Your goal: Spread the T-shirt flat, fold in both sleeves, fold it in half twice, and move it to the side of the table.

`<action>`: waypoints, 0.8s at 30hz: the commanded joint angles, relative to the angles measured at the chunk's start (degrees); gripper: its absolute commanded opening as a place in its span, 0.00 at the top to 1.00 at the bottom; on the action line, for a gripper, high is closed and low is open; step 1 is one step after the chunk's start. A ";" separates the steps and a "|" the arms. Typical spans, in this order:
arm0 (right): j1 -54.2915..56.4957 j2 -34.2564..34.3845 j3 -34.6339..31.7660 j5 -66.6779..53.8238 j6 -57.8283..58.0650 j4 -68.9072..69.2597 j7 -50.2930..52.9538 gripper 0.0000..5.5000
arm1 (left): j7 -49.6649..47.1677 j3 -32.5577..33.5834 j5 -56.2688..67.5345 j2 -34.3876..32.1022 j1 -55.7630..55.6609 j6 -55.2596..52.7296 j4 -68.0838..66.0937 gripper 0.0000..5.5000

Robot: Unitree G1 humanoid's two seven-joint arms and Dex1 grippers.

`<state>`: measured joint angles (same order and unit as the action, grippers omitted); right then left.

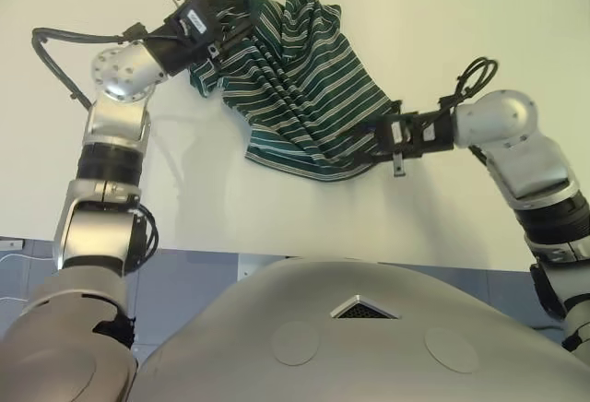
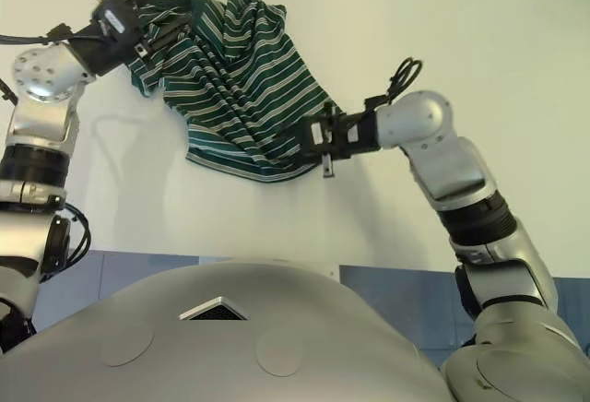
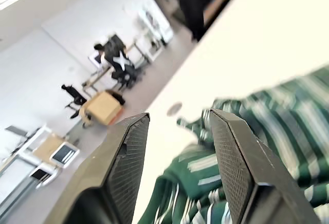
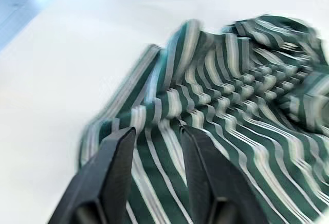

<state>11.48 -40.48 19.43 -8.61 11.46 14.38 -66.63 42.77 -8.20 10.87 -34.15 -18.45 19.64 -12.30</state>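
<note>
Wrist cameras give the close detail that the head views cannot. In the left wrist view the left end effector [image 3: 178, 115] stands partly open with nothing clamped. A bunched corner of the green-and-white striped T-shirt [image 1: 295, 79] lies low in the gap between its fingers. Beyond the worktop's far edge that view also takes in a room with desks and a cardboard box [image 3: 103, 107]. In the right wrist view the right end effector [image 4: 157, 129] is parted more narrowly. It hangs over the striped cloth near a hem, and the cloth shows through the gap; no pinch on it can be made out.

The head views show the whole layout. The T-shirt lies crumpled, with ridges running diagonally. The left end effector is at its far left corner and the right end effector at its near right edge, so the shirt spans the space between them. It rests on a plain white worktop [image 1: 479, 15], towards the far side. Grey-blue floor [image 1: 184, 282] shows below the worktop's near edge.
</note>
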 commanded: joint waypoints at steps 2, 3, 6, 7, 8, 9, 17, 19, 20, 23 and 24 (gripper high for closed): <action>0.08 -3.13 -2.10 5.62 -4.27 -9.56 3.16 0.71 | 12.41 -1.72 8.79 -12.50 13.17 -16.95 26.88 0.61; -0.11 -3.12 -2.13 6.12 -5.10 -10.80 3.56 0.71 | 14.54 -2.27 8.55 -14.74 15.51 -18.77 29.08 0.61; 0.00 -2.55 -3.03 6.22 -6.46 -13.27 4.24 0.71 | 17.05 -4.80 1.52 -17.80 17.68 -18.53 27.77 0.61; 0.03 -2.33 -3.15 6.18 -6.68 -13.61 4.34 0.71 | 16.86 -6.10 -1.48 -17.28 17.30 -17.02 26.05 0.61; 0.01 -2.08 -3.08 6.19 -6.79 -13.71 4.38 0.71 | 15.80 -7.16 -4.28 -16.02 16.40 -15.65 24.47 0.61; 0.09 -1.75 -2.85 6.33 -6.96 -13.86 4.36 0.71 | 14.49 -8.00 -6.69 -14.58 15.43 -14.57 22.94 0.61; 0.62 -1.34 -1.15 9.96 -8.56 -17.24 5.33 0.71 | 9.20 -17.56 -29.24 -12.69 12.62 0.58 13.00 0.61; 0.44 -3.67 0.42 13.44 -10.51 -21.21 4.41 0.71 | 13.14 -18.18 -29.99 -17.21 14.82 1.20 15.73 0.61; -0.28 -4.60 1.00 13.91 -10.84 -21.95 3.02 0.71 | 14.92 -18.24 -29.72 -18.96 15.93 0.78 17.33 0.61; -7.34 -10.71 3.00 10.72 -6.64 -16.00 -5.34 0.71 | 22.44 -16.21 -21.15 -25.94 21.83 -8.13 29.27 0.61; -10.82 -13.99 2.41 7.40 -3.94 -10.95 -8.51 0.71 | 24.65 -14.76 -16.57 -28.25 23.64 -12.42 33.96 0.61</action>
<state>9.30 -49.02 19.49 0.46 2.07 -1.13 -68.88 62.01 -22.99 -9.85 -57.81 0.28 14.09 16.43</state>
